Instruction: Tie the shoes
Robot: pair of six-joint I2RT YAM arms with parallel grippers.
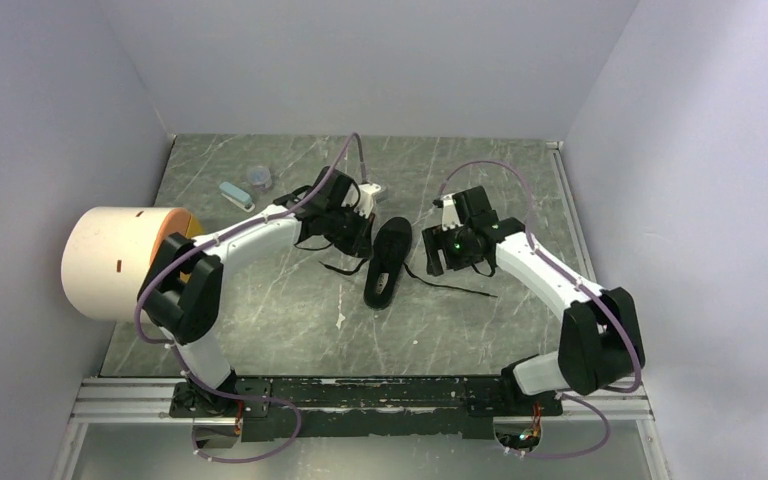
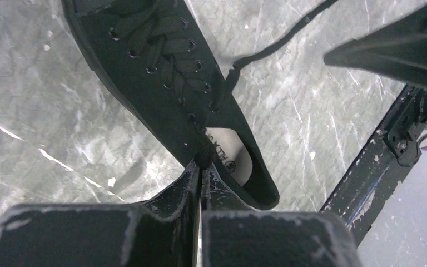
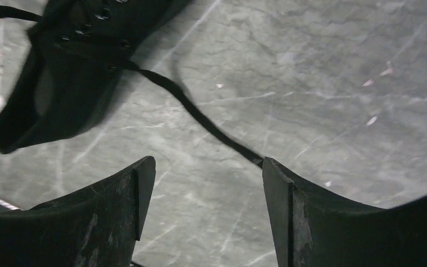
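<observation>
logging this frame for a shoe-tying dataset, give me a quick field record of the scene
shoe: black, sole down on the table, untied
left gripper: shut on one lace at the shoe's opening
right gripper: open, over the table beside the shoe
other lace: trails from the shoe across the table to the right gripper's finger
bow: not yet tied

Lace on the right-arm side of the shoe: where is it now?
Top view, right of centre: the lace lies on the table, trailing right from the black shoe and passing just in front of the open right gripper.
</observation>
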